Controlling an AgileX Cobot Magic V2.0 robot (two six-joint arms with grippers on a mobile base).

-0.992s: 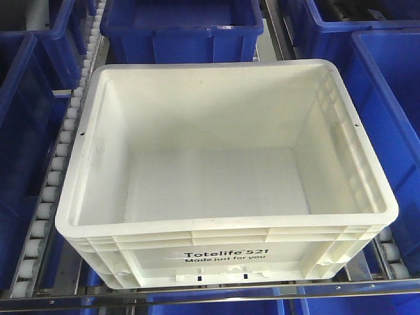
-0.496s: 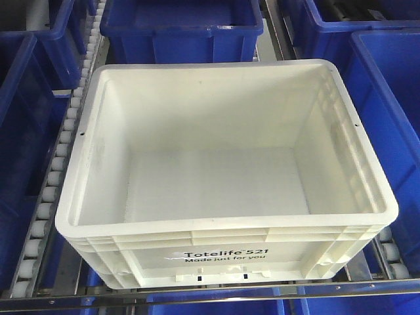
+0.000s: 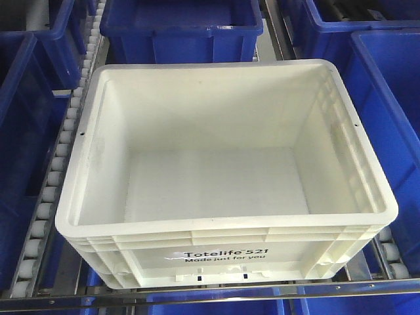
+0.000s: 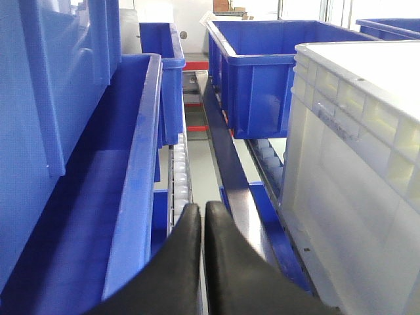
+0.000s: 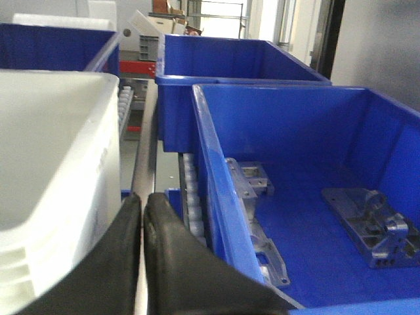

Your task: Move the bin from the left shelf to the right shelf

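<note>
The white bin sits empty on a roller lane, its "Totelife 521" print facing me in the front view. No gripper shows in that view. In the left wrist view my left gripper is shut with nothing in it, low in the gap left of the bin's ribbed side wall. In the right wrist view my right gripper is shut and empty, close beside the bin's right wall, between it and a blue bin.
Blue bins surround the white one: behind, left and right. The right blue bin holds grey metal parts. White roller tracks and metal rails run between lanes. A steel bar crosses the shelf front.
</note>
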